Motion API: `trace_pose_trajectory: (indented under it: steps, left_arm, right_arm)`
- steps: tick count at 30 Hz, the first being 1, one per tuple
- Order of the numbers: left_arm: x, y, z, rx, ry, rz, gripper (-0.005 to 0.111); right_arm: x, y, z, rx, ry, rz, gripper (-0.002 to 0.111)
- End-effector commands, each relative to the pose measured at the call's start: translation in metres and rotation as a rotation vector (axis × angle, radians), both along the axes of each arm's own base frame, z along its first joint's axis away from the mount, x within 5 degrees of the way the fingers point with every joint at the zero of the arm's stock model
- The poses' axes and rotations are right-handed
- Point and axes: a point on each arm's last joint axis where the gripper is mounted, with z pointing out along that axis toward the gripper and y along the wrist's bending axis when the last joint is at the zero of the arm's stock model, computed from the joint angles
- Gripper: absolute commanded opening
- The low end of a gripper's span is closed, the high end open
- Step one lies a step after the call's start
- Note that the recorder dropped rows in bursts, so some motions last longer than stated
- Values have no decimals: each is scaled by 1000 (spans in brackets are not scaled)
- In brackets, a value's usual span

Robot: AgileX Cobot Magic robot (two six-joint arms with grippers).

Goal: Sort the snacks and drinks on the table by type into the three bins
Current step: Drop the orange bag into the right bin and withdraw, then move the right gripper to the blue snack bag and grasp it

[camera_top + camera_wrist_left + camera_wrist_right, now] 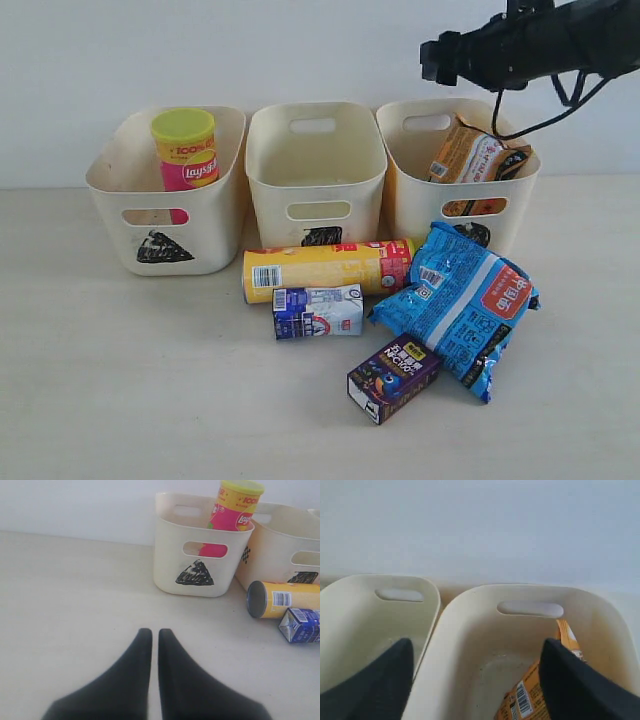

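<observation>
Jaws first: left gripper [150,636] clenched on nothing, high over table [60,605]; right gripper [477,680] released, spread wide over right bin [480,640]. Lower right: purple carton [393,378], blue bag [460,300] behind. Centre: white-blue carton [318,311], yellow tube [325,269] lying behind. Back row: pink tube [186,150] upright in left bin [110,195], middle bin [315,165], orange bag [475,158] in right bin.

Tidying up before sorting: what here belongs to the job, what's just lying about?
Job: pink chip tube with yellow lid; yellow-orange chip tube; orange crinkly bag; blue crinkly bag; white-and-blue carton; dark purple carton; three cream plastic bins.
Lying about: nothing loose visible, just the pale tabletop.
</observation>
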Motion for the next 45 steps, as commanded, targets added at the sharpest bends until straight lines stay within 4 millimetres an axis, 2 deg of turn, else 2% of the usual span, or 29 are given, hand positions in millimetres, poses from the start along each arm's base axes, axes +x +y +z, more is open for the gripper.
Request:
trace_pose_trajectory:
  steps: [1, 5, 11, 16, 24, 29, 36, 40, 45]
  left_arm:
    - [0, 0, 3, -12, -22, 5, 4]
    - [0, 0, 3, -12, -22, 5, 4]
    - [0, 0, 3, -12, -22, 5, 4]
    - [0, 0, 3, -12, -22, 5, 4]
    - [0, 0, 3, -12, -22, 5, 4]
    - [0, 0, 3, -12, -22, 5, 4]
    - [0, 0, 3, -12, -22, 5, 4]
    - [0, 0, 3, -12, -22, 5, 4]
    - [0, 0, 3, -12, -22, 5, 4]
  right_arm:
    - [-20, -1, 30, -113, -7, 107, 36]
    - [-41, -14, 46, -73, 114, 158, 0]
    - [-67, -43, 53, -7, 320, 227, 0]
    - [-92, -57, 49, 62, 348, 186, 0]
    - [-155, -56, 11, 199, 307, 102, 0]
    - [-185, -57, -24, 273, 331, 23, 0]
    - [-217, -55, -75, 389, 410, -33, 0]
    - [-229, -53, -88, 422, 389, -14, 0]
    - [-234, -51, -93, 429, 408, -7, 0]
